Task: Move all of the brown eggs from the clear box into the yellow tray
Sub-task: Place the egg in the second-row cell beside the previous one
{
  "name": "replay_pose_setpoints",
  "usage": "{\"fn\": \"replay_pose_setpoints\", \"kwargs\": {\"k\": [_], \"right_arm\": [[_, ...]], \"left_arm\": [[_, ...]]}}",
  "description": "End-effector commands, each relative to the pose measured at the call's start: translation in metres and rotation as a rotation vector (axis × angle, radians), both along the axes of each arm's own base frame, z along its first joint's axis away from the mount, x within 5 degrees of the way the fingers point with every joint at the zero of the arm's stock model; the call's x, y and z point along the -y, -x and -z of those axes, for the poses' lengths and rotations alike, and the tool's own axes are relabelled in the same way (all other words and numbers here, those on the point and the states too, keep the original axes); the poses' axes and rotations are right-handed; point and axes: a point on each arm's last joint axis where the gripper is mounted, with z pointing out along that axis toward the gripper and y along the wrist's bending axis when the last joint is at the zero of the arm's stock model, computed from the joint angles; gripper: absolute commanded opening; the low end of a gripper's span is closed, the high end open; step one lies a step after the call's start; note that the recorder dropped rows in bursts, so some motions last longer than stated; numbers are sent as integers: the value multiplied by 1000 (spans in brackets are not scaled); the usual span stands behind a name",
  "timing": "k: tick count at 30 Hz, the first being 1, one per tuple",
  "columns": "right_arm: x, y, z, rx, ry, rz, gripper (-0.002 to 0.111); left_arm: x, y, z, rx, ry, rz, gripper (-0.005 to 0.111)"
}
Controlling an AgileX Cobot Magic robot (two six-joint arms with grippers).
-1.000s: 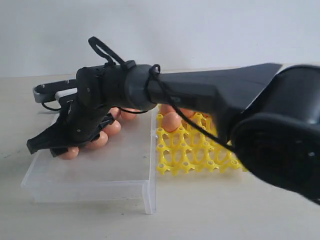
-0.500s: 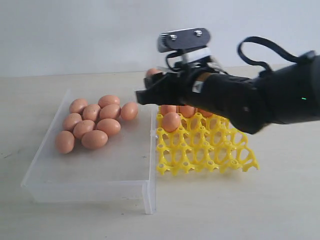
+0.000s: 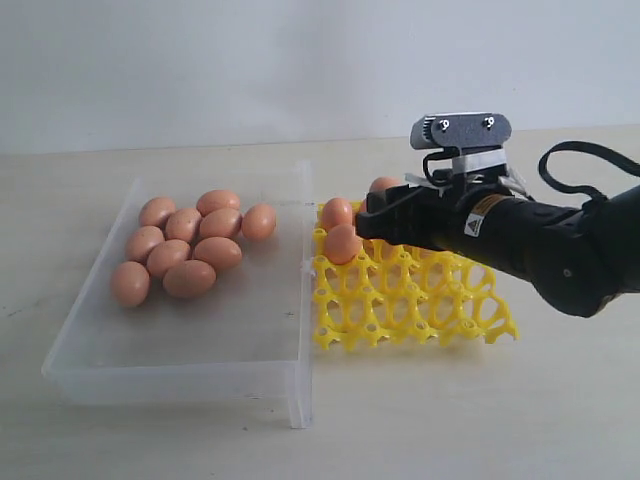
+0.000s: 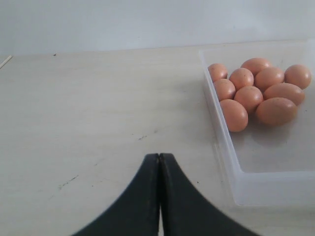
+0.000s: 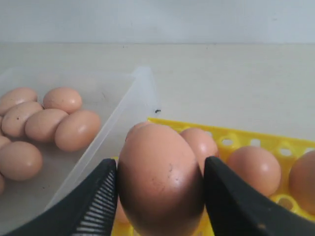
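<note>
Right wrist view: our right gripper (image 5: 161, 196) clamps a brown egg (image 5: 158, 174) over the yellow tray (image 5: 241, 133). Our left gripper (image 4: 159, 158) sits with jaws together.

Right arm carries an egg from box side to tray.
Right gripper (image 3: 372, 222), clamped on a brown egg (image 5: 160, 179), shifts right from over the clear box (image 3: 180, 385) and comes down lower, now over the yellow tray (image 3: 420, 310) far-left cups.

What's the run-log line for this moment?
right pincer: shut on brown egg, above yellow tray | left pincer: shut, empty, beside clear box | clear box: brown eggs inside
</note>
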Motion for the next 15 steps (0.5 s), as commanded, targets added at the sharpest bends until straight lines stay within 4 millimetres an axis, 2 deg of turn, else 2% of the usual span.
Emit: {"fn": "replay_pose_setpoints", "kwargs": {"k": [1, 8, 10, 15], "right_arm": [[0, -4, 13, -17, -54, 24, 0], [-3, -9, 24, -47, -83, 42, 2], [-5, -13, 24, -60, -118, 48, 9], [-11, -19, 23, -83, -100, 14, 38]], "left_arm": [[0, 0, -2, 15, 4, 5, 0], [0, 0, -2, 15, 4, 5, 0], [0, 0, -2, 15, 4, 5, 0], [0, 0, -2, 15, 4, 5, 0]]}}
